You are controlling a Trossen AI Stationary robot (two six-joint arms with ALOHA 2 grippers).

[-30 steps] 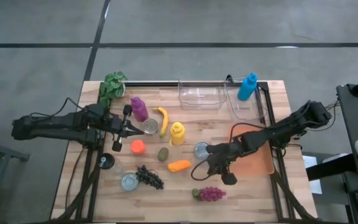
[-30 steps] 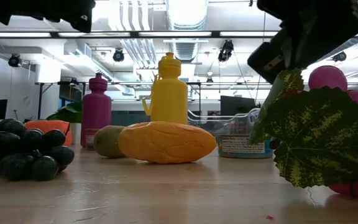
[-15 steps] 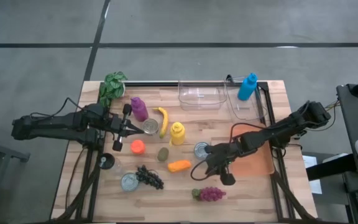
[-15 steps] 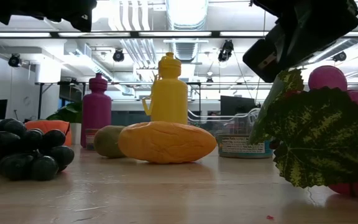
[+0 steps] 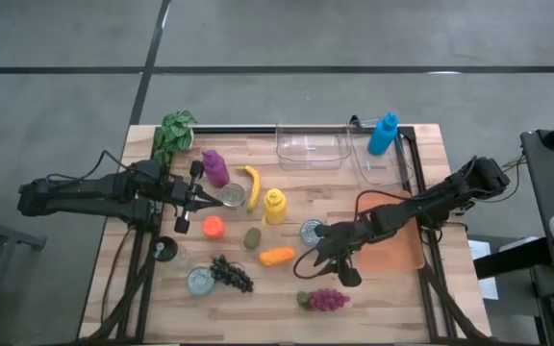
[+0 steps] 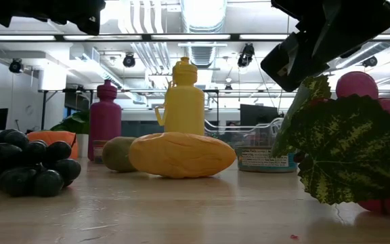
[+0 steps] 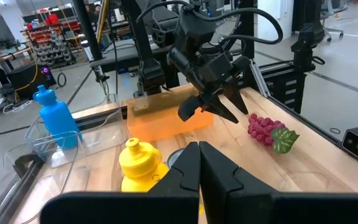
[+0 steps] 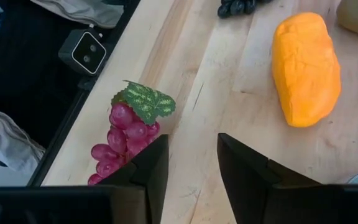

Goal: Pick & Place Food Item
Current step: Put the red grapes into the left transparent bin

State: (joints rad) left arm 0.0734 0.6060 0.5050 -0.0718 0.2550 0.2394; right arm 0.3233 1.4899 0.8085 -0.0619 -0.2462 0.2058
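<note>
Right gripper (image 5: pixel 312 264) hangs above the near middle of the wooden table (image 5: pixel 392 298), its two fingers (image 8: pixel 247 171) parted with a clear gap and nothing between them. Below and just on its near side lies the red grape bunch (image 5: pixel 325 300) with a green leaf, resting on the boards and not touched. To the gripper's left, just beside it, lies the orange bread-like piece (image 5: pixel 277 256); beyond that a kiwi (image 5: pixel 252 237) and, farther off, the yellow bottle (image 5: pixel 274 205). A tin can (image 5: pixel 313 232) stands just on the gripper's far side, and an orange tray (image 5: pixel 392 252) lies under the right arm. Left gripper (image 5: pixel 212 199) waits on the left half of the table with its fingers pressed together and empty, pointing at an open can (image 5: pixel 233 196), near the purple bottle (image 5: pixel 214 167) and the banana (image 5: pixel 251 186). Black grapes (image 5: pixel 232 274) lie near the table's near left part.
</note>
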